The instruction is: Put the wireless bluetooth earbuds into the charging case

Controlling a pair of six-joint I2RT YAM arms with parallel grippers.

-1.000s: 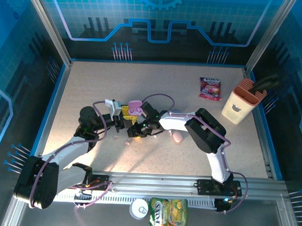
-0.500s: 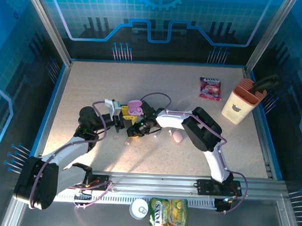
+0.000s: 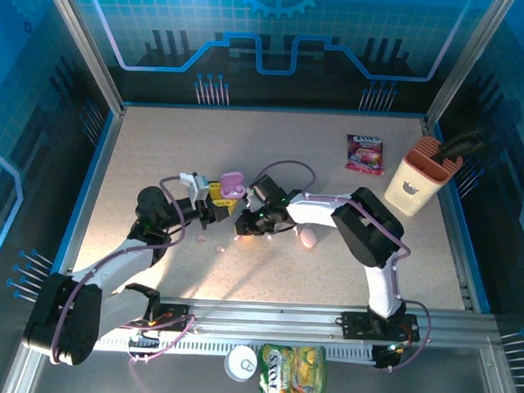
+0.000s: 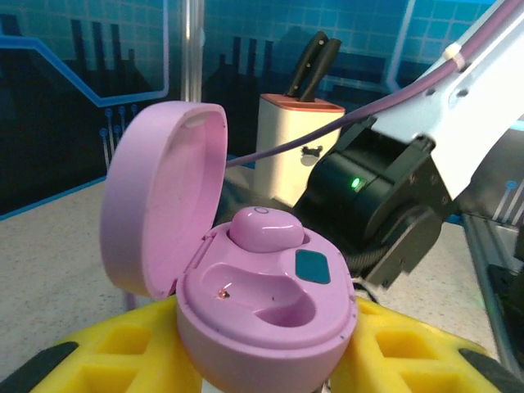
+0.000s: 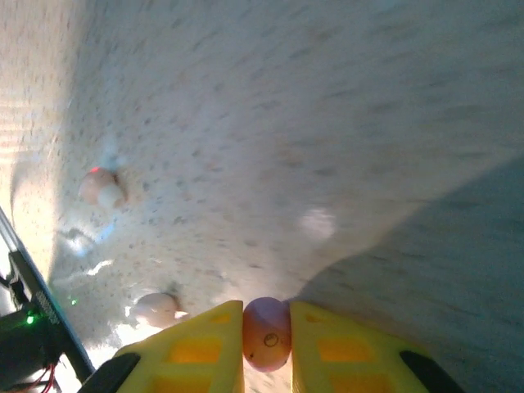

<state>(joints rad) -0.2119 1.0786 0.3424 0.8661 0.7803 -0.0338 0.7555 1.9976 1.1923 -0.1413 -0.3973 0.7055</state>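
My left gripper [image 4: 270, 356] is shut on the lilac charging case [image 4: 266, 307], its yellow fingers [image 4: 426, 360] on both sides of the base. The lid stands open to the left. One lilac earbud [image 4: 266, 229] sits in the far socket, and the near socket is bare. From above, the case [image 3: 232, 185] is just left of my right gripper [image 3: 246, 222]. In the right wrist view that gripper [image 5: 266, 337] is shut on a lilac earbud [image 5: 267, 327], held a little above the table. Two more earbuds [image 5: 102, 188] [image 5: 157, 309] lie on the table nearby.
A pink pebble-shaped case [image 3: 307, 238] lies on the table under the right arm. At the back right are a pink snack packet [image 3: 365, 154] and a beige knife holder [image 3: 417, 181]. A green snack bag [image 3: 292, 374] and a white lid [image 3: 240, 363] sit beyond the near rail.
My right gripper has shut on the lilac earbud and its arm has shifted slightly right. The left arm holds the case still.
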